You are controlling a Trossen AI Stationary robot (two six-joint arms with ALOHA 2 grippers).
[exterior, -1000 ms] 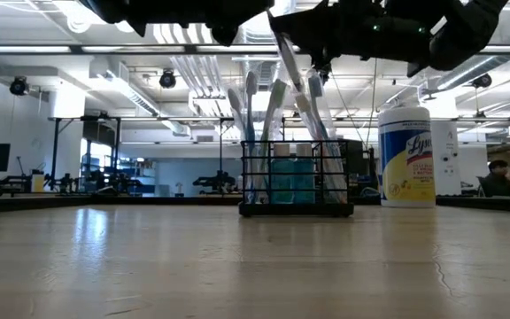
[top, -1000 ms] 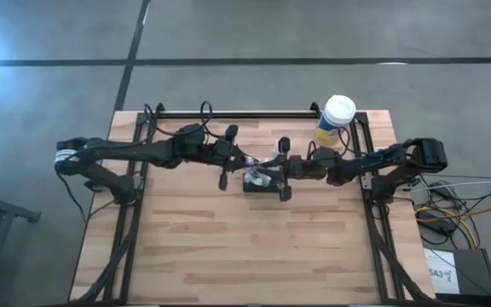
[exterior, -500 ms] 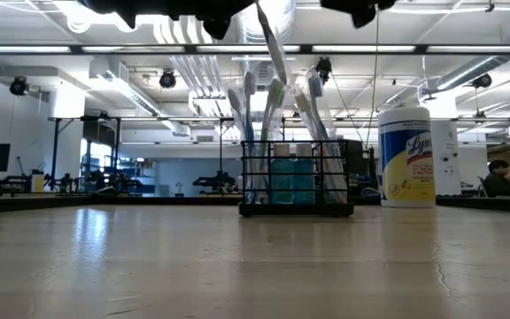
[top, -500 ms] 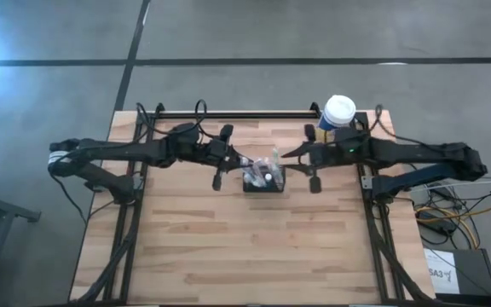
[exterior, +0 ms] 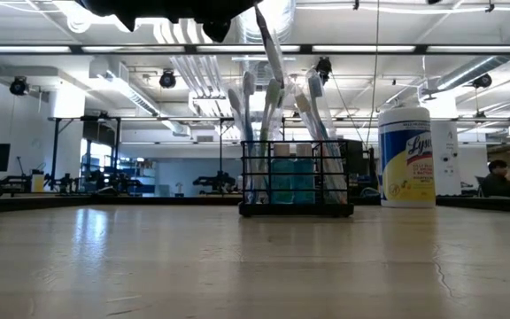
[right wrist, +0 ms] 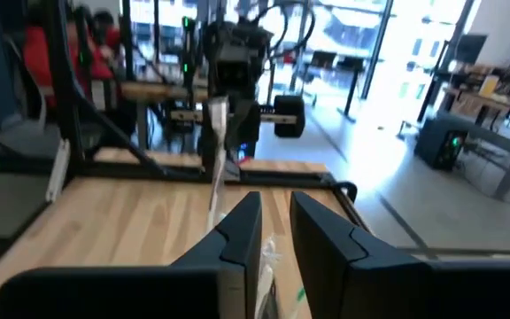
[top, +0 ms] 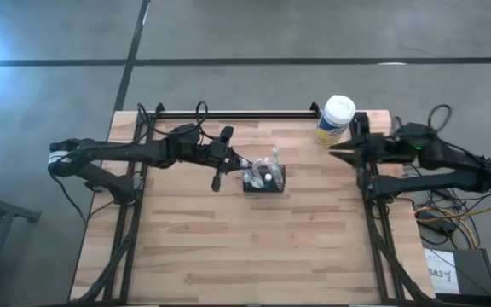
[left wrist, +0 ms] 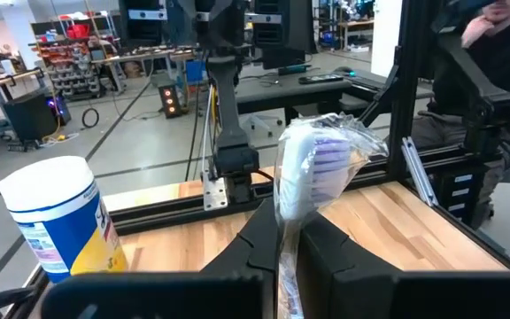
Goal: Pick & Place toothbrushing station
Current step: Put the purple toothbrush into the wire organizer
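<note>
While the right gripper (top: 332,153) is moving by the table's right edge, well apart from the toothbrushing station (top: 264,180) mid-table, its jaws narrowly parted and empty, the left gripper (top: 239,162) beside the station pinches a wrapped toothbrush (left wrist: 312,173).

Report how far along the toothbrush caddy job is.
Done: several toothbrushes stand in the caddy. In hand: the left gripper is shut on a wrapped toothbrush above it. Left: lower and release it. The right gripper is drawing away to the right past the wipes canister.
</note>
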